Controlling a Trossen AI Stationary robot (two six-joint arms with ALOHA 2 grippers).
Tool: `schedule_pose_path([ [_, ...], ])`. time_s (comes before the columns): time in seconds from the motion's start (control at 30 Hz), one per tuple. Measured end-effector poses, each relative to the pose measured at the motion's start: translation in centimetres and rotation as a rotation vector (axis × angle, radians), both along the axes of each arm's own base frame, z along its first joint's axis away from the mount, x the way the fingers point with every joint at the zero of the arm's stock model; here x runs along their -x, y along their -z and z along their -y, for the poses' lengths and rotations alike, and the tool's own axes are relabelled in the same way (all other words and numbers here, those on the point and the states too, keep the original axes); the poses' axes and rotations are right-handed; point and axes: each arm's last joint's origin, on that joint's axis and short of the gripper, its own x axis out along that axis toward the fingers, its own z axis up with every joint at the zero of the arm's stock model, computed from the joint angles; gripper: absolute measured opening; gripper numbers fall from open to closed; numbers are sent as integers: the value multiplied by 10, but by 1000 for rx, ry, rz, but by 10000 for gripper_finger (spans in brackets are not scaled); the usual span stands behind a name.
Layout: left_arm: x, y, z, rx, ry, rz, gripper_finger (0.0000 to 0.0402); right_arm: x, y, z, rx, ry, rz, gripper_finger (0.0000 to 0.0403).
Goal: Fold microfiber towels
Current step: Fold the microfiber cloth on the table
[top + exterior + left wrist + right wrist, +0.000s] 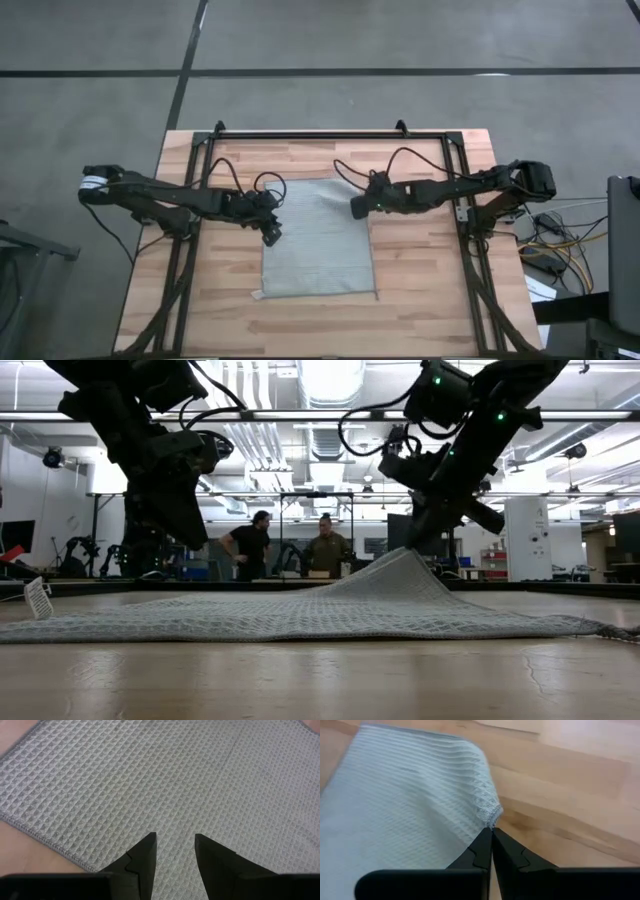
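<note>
looking across the table (420,270), we see the towel (318,240) spread near its middle, roughly square, with its slightly longer side running from the far edge of the table toward the near edge. for the coming fold, what matters is that the towel lies between the two arms and each gripper sits at one of its side edges, toward the far half.

the right gripper (491,836) is on the towel's right edge near the far right corner, and its fingers are pressed together on that edge. the low view shows the cloth pulled up into a peak under it, while the rest lies flat on the wood. we judge this corner is the one being carried, and its way across the towel toward the left edge looks free.

the left gripper (175,851) hovers above the towel's left edge with its fingers apart and nothing between them; it is about as low as the right one but has no hold. we think it must grip its own edge or keep out of the fold's path.

a small white tag (38,598) sticks up at the towel's near left corner. two people (252,546) stand far behind the table, well away from the work.
</note>
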Motion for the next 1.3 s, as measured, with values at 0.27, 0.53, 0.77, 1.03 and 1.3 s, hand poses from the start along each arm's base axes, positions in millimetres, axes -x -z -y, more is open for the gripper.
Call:
schedule_pose_path([
  [0.27,0,0,0,0,0,0,138,4,2,7,-16,50,-28,21],
  [0.53,0,0,0,0,0,0,138,4,2,8,-31,79,-14,105],
  [0.77,0,0,0,0,0,0,138,9,5,20,-63,133,-23,126],
  [1.03,0,0,0,0,0,0,138,0,23,52,-134,79,22,95],
  [1.3,0,0,0,0,0,-1,138,-5,37,64,-194,44,31,109],
])
